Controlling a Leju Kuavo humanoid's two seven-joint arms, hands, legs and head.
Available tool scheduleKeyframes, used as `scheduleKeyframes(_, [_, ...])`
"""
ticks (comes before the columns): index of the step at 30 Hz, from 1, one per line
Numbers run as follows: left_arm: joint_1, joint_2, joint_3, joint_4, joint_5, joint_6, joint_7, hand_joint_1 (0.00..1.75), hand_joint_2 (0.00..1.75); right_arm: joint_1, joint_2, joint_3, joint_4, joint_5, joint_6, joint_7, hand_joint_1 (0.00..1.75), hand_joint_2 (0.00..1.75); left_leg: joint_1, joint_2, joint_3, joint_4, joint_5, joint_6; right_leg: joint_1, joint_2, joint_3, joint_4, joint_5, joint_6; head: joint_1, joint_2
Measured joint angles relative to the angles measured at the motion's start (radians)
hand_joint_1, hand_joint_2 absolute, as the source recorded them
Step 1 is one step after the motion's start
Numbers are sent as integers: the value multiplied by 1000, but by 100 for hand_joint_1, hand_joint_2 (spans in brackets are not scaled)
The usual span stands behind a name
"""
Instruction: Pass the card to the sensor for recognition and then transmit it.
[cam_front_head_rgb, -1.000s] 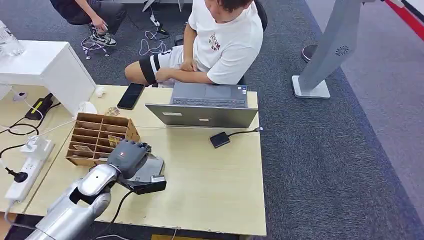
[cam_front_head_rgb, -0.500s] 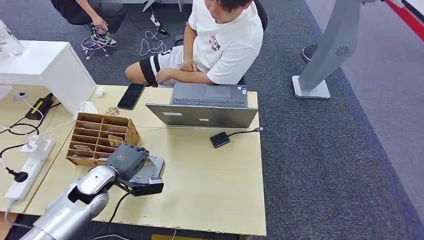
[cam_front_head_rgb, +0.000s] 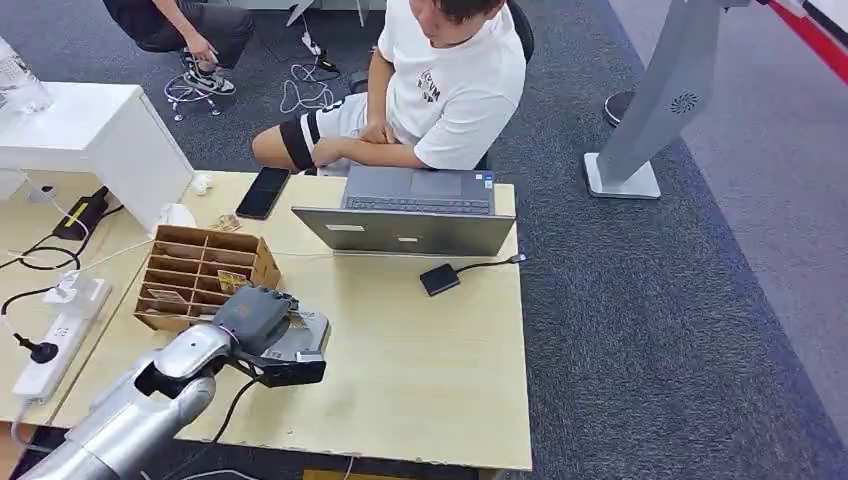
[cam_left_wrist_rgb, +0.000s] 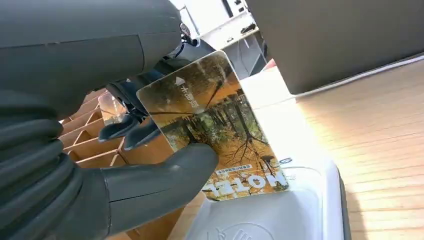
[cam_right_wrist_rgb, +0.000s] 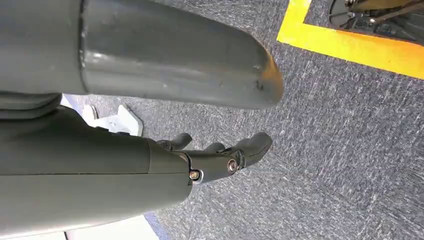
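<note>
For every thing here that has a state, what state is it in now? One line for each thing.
Left hand: grips the printed hotel card.
Printed hotel card: held tilted over the white card sensor.
White card sensor: flat on the table, under the hand.
Right hand: holds nothing, fingers apart.
Grey laptop: lid open.
Black phone: screen dark.
Wooden compartment box: open-topped.

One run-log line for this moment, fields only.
phase: scan | left robot hand: holds card over sensor | right robot hand: empty, over carpet | handover: not yet
</note>
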Motion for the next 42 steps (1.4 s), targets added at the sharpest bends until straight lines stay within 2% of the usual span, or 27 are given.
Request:
scheduleKeyframes(5, [11, -15, -1, -11, -39, 185, 21, 175, 175, 0, 0, 0, 0, -3, 0, -6, 0, 0, 0, 0, -4, 0, 3, 0, 0, 0, -4, 0, 2, -1, 0, 0])
scheduleKeyframes(11, [2, -38, 49, -124, -70, 241, 36, 175, 175, 1, 0, 0, 0, -3, 0, -14, 0, 0, 0, 0, -5, 0, 4, 0, 0, 0, -6, 0, 4, 0, 0, 0])
scheduleKeyframes(16, [-23, -47, 119, -229, -164, 398, 46, 175, 175, 0, 0, 3, 0, 10, 0, -17, 0, 0, 0, 0, -7, 0, 4, 0, 0, 0, -7, 0, 4, 0, 0, 0])
scheduleKeyframes(18, [-28, -50, 155, -256, -190, 442, 49, 175, 175, 0, 0, 8, 0, 17, 0, -16, 0, 0, 0, 0, -7, 0, 4, 0, 0, 0, -7, 0, 4, 0, 0, 0])
scheduleKeyframes(22, [-30, -51, 196, -285, -209, 463, 50, 175, 175, -1, 0, 18, 0, 18, 0, -14, 0, 0, 0, 0, -7, 0, 4, 0, 0, 0, -7, 0, 4, 0, 0, 0])
scheduleKeyframes(25, [-39, -52, 224, -286, -270, 495, 67, 175, 175, -1, 1, 26, 0, 33, 4, -10, 0, 0, 0, 0, -7, 0, 4, 0, 0, 0, -8, 1, 4, 0, 0, 0])
scheduleKeyframes(29, [-88, -47, 272, -235, -296, 553, 70, 175, 175, -3, 3, 34, 0, 39, 17, -5, 0, 0, 0, 0, -7, 0, 5, -1, 0, 0, -8, 1, 5, -1, 0, 0])
scheduleKeyframes(35, [-180, -15, 316, -102, -347, 547, 59, 175, 175, -6, 6, 51, 0, 55, 32, 8, 0, 0, 0, 0, -8, 0, 6, -2, 0, 0, -9, 2, 5, -1, 0, 0])
scheduleKeyframes(42, [-209, -3, 329, -38, -347, 540, 60, 175, 175, -7, 8, 60, 0, 55, 34, 11, 0, 0, 0, 0, -8, 0, 6, -2, 0, 0, -9, 2, 5, -1, 0, 0])
